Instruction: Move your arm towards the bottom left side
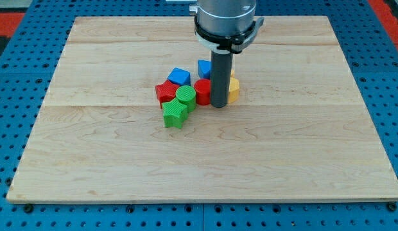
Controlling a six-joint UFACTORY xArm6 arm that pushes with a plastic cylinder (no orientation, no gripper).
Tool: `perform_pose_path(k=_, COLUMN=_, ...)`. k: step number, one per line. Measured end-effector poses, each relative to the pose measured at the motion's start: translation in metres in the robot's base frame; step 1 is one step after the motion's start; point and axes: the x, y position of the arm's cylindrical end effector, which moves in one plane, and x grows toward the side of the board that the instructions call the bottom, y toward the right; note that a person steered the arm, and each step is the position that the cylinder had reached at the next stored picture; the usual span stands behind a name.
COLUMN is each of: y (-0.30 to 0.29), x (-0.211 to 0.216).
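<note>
My tip [219, 104] stands on the wooden board [122, 160] at the right end of a tight cluster of blocks near the board's middle. Just left of the tip is a red block [202, 92]. Behind the rod, on its right, is a yellow block [233, 90], partly hidden. A blue block [204, 67] sits above the red one, partly hidden by the rod. Further left are a blue cube [180, 76], a red star-like block [165, 92], a green cylinder [185, 96] and a green star-like block [175, 113].
The board lies on a blue perforated table [19, 77]. The arm's dark flange [225, 19] hangs over the board's top middle. A red area [13, 16] shows at the view's top left corner.
</note>
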Motion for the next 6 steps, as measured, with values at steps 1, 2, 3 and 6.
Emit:
perform_pose_path(k=1, y=-0.006, x=-0.011)
perform_pose_path(k=2, y=-0.008, x=-0.022)
perform_pose_path(k=3, y=-0.007, x=-0.007)
perform_pose_path(k=6, y=-0.114, x=0.089)
